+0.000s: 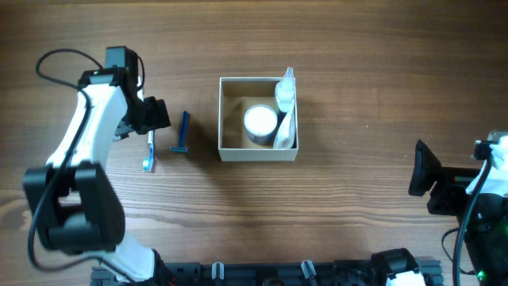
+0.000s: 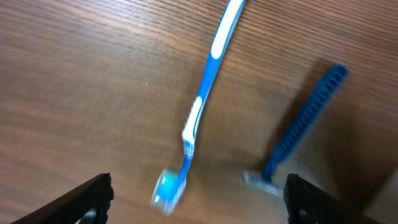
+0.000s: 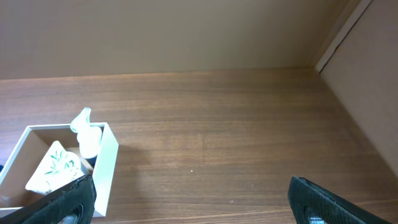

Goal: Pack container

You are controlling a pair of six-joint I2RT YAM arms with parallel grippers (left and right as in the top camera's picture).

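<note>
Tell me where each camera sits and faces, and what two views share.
Overhead: above the table, looking straight down at the container, toothbrush, razor, left arm, right arm.
Left wrist: on the left hand, looking down at toothbrush and razor; its open fingertips show.
Right wrist: on the right hand, looking across the table at the container; fingertips show.
Shared: container in overhead and right wrist.

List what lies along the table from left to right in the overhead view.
toothbrush → razor → container → right gripper
</note>
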